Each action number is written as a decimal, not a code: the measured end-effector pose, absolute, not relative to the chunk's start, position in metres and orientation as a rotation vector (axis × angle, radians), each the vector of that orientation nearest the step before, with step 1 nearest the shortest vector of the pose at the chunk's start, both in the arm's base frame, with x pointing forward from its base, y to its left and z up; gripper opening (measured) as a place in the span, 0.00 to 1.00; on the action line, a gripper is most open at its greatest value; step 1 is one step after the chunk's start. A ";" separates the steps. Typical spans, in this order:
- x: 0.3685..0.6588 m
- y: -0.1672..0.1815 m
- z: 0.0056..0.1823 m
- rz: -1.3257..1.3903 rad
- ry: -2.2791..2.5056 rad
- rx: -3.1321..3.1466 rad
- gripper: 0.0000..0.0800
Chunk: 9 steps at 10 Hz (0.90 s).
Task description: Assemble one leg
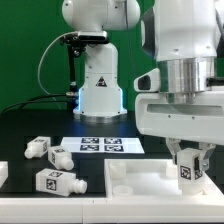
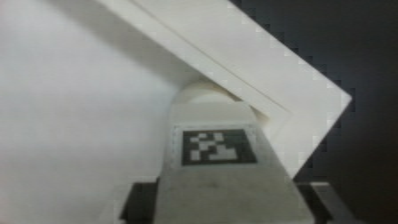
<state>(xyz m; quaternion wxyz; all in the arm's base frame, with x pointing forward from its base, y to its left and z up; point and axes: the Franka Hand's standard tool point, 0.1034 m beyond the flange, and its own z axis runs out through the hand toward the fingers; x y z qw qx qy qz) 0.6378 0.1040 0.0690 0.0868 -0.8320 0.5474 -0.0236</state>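
My gripper [image 1: 188, 170] is shut on a leg [image 1: 186, 172], a small white post with a black-and-white tag, held upright over the near right corner of the wide white panel [image 1: 140, 182]. In the wrist view the leg [image 2: 217, 150] sits between my two dark fingers [image 2: 139, 200], its far end at the panel's raised corner rim [image 2: 231, 75]. I cannot tell whether the leg touches the panel. Three more legs lie loose on the black table at the exterior view's left: one [image 1: 37, 147], one [image 1: 58, 157] and one [image 1: 55, 182].
The marker board [image 1: 100, 143] lies flat behind the panel. The robot's white base [image 1: 100, 88] stands at the back, with a cable beside it. A small white part [image 1: 3, 172] shows at the left edge.
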 end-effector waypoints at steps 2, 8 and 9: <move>0.638 0.104 0.069 -0.055 1.705 -2.423 0.36; 0.640 0.118 0.079 -0.106 0.795 -2.874 0.80; 0.640 0.117 0.077 -0.108 0.757 -2.889 0.80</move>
